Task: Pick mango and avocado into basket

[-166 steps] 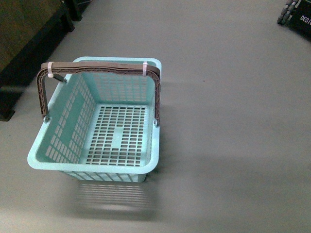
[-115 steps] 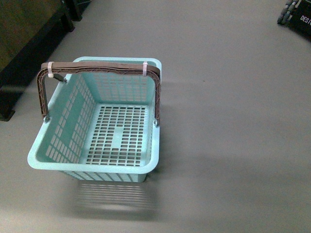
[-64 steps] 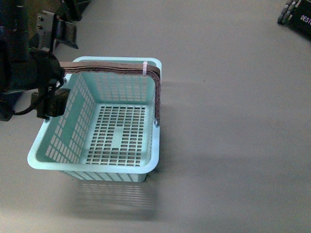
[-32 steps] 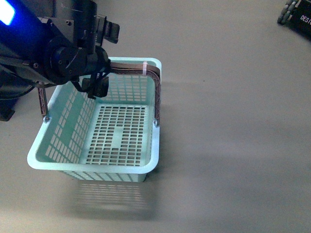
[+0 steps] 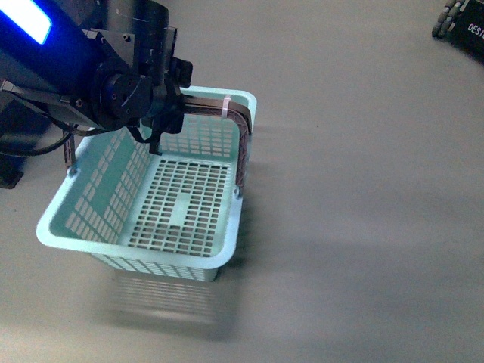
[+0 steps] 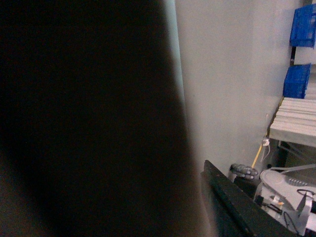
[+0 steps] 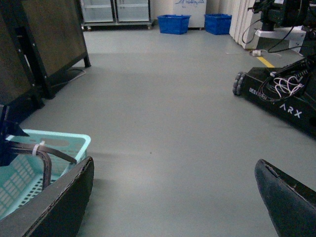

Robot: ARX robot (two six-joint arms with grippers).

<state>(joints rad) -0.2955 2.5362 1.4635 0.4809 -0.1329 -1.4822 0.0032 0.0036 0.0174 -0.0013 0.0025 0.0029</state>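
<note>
Left of centre in the front view: turquoise basket point(image 5: 236, 219), tilted over grey floor point(image 5: 363, 189), brown handle point(image 5: 243, 144) raised, white zip tie point(image 5: 225, 106) on its bar. At that bar, upper left: left gripper point(image 5: 162, 113), jaws hidden, cannot tell whether clenched. In the right wrist view: right gripper point(image 7: 175, 162), jaws released and spread wide, grasping nothing, basket corner beside one finger.

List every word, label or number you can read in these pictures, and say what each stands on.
"ARX": white letters on the black wheeled base, right wrist view.
"DES", cut off at the picture's edge: on the black object in the front view.
Blue mark on the white cabinet: too blurred to read.
The basket bears no text.
</note>
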